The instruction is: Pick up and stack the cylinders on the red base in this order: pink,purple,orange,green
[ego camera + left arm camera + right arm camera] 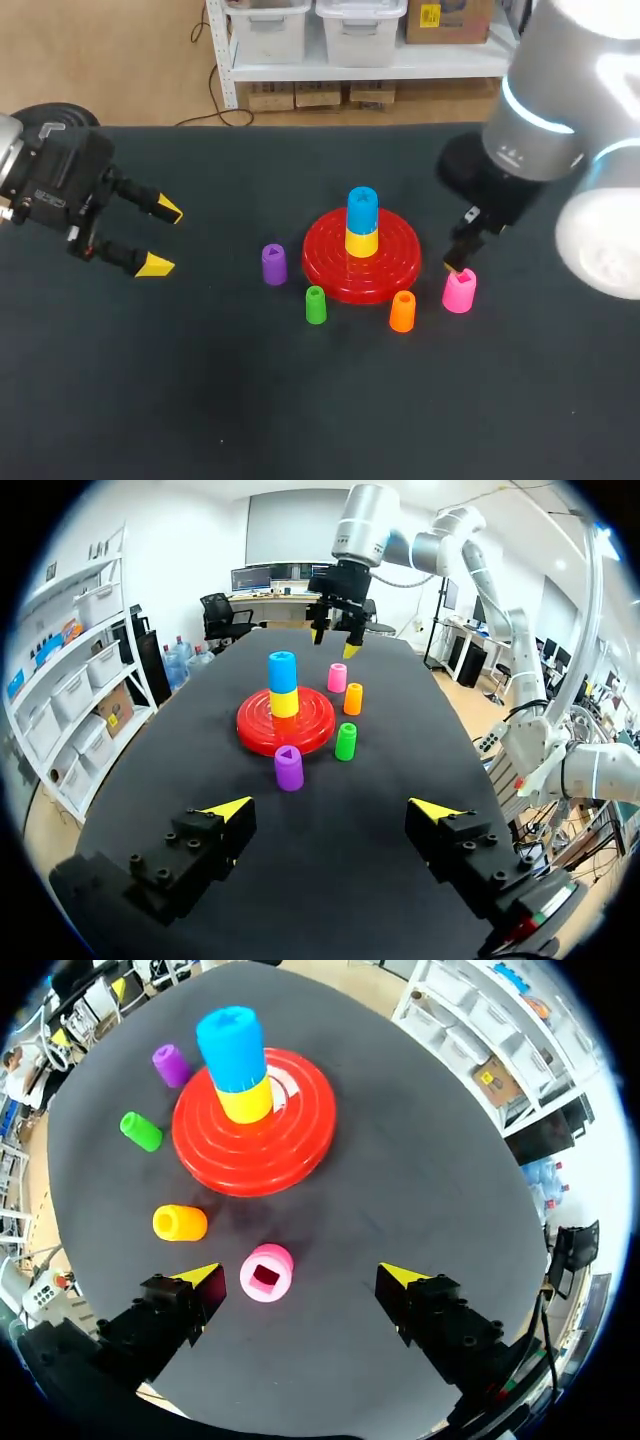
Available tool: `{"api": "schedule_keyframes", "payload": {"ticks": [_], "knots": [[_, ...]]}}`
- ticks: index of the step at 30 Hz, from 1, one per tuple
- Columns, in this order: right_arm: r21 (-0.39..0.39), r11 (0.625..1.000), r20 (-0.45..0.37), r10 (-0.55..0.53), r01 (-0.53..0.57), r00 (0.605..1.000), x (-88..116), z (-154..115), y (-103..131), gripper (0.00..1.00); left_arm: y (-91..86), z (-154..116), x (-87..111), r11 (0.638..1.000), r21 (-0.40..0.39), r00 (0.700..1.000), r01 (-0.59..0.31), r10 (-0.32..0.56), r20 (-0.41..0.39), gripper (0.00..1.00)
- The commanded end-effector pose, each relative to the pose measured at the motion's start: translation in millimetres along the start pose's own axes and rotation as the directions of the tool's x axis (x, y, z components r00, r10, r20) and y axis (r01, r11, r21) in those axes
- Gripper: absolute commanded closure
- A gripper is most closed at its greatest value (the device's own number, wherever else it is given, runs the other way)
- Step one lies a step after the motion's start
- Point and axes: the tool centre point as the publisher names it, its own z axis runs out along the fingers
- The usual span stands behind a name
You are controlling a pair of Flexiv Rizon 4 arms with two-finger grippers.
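The red base (392,268) (300,1135) holds a yellow cylinder (361,241) with a blue one (362,207) on top. Around its near side stand the purple (273,264), green (316,305), orange (402,311) and pink (459,291) cylinders, all upright on the table. My right gripper (300,1276) hangs open above the pink cylinder (266,1272), which shows between its fingers without touching either one. Far to the left my left gripper (155,238) (333,808) is open and empty, with the purple cylinder (289,767) some way ahead of it.
Black table top. The orange cylinder (180,1223) stands close beside the pink one, on the side of one right finger. The green cylinder (346,741) is next to the base's rim.
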Motion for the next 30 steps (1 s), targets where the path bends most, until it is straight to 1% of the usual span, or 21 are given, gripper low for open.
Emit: {"api": "schedule_keyframes", "payload": {"ticks": [1, 5, 13, 19, 26, 30], "knots": [[0.0, 1.0, -0.023, -0.009, 0.009, 1.0, -2, 7, 5, 0.0, 0.2, 0, 1.1, 1.0, -0.001, 1.0, -0.003, 0.003, 0.003, 0.0], [0.005, 1.0, -0.041, -0.005, 0.005, 0.999, 1, 13, 10, 0.0, 0.2, 0, 1.1, 1.0, -0.001, 1.0, -0.003, 0.003, 0.003, 0.0], [-0.022, 0.999, -0.069, -0.03, 0.029, 0.997, 2, 27, 21, 0.0, 0.2, 0, 1.1, 1.0, -0.001, 1.0, -0.003, 0.003, 0.003, 0.0], [-0.02, 1.0, -0.102, -0.016, 0.014, 0.995, 3, 34, 23, 0.0, 0.2, 0, 1.1, 1.0, -0.001, 1.0, -0.003, 0.003, 0.003, 0.0], [-0.03, 1.0, -0.118, 0.0, -0.003, 0.993, 5, 40, 21, 0.0, 0.2, 0, 1.1, 1.0, -0.001, 1.0, -0.003, 0.003, 0.003, 0.0], [-0.017, 1.0, -0.13, 0.021, -0.024, 0.991, 6, 44, 19, 0.0, 0.2, 0, 1.1, 1.0, -0.001, 1.0, -0.003, 0.003, 0.003, 0.0]]}}
